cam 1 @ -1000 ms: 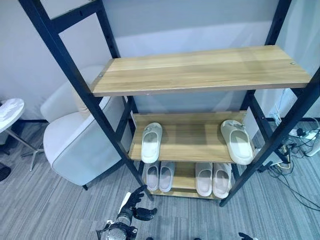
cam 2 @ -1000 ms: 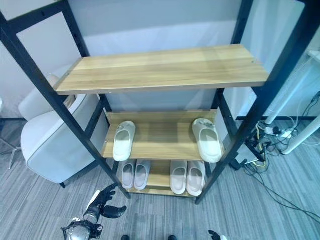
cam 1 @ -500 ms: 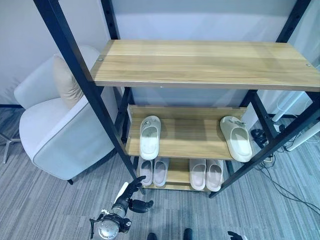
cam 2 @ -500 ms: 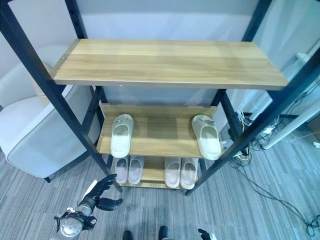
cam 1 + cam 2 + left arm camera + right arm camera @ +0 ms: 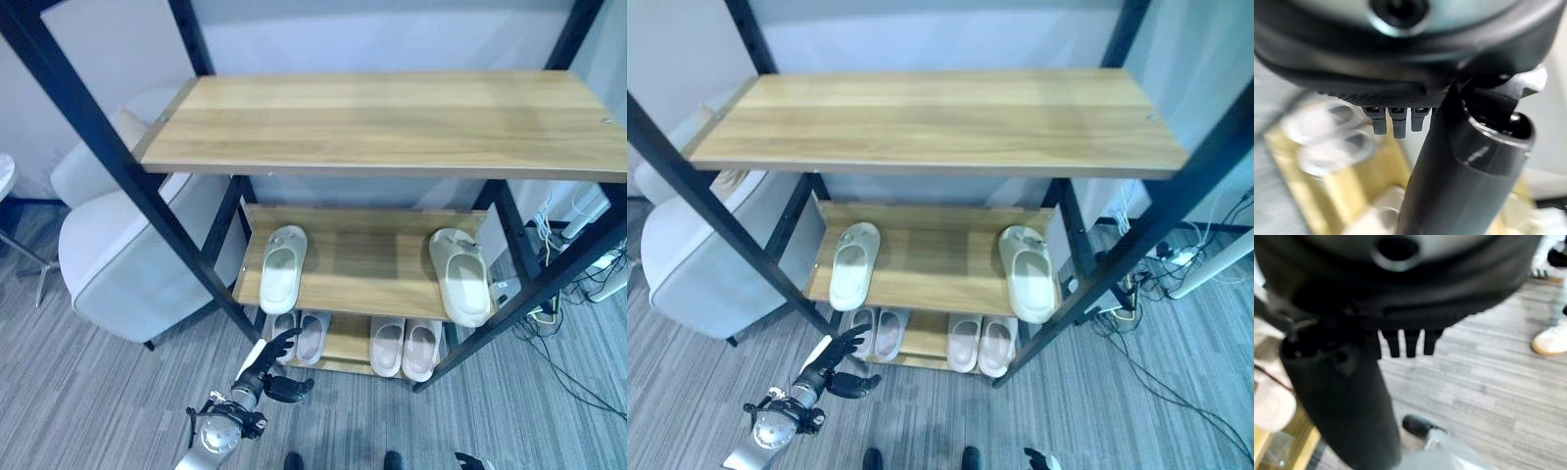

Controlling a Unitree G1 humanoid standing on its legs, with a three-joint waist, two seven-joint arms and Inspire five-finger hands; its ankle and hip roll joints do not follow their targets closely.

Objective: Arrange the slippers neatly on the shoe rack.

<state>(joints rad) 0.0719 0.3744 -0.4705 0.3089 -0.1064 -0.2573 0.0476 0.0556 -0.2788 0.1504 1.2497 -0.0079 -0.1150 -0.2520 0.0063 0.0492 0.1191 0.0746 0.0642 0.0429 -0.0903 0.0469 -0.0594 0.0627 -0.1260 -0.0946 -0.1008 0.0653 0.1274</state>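
- Left hand (image 5: 271,370) raised low in front of the shoe rack (image 5: 392,113), by the left front post, fingers spread and relaxed, thumb out, nothing in its grasp.
- Left slipper (image 5: 281,269) on the middle shelf (image 5: 362,259), lying near that shelf's left edge, toe toward the back, squared up with the boards.
- Right slipper (image 5: 460,276) on the same shelf, over by the right edge and well apart from its partner, heel overhanging the front edge a little and turned slightly askew.
- Two pairs on the bottom shelf: left pair (image 5: 302,333) and right pair (image 5: 406,347), each side by side and touching, toes inward (already tidy, by the look of it).
- Top shelf bare.
- Judged roughly midway: bottom row done, middle pair not yet brought together or straightened.
- Nearest to the left hand: the left pair on the bottom shelf, just beyond the fingertips; left slipper on the middle shelf above and past the hand, not touched.
- Right slipper far across the rack from that hand (a likelier job for the other arm).
- Right hand (image 5: 1405,340) low beside the rack over grey floor, fingers out straight, holding nothing.
- White armchair (image 5: 118,259) standing just left of the rack.
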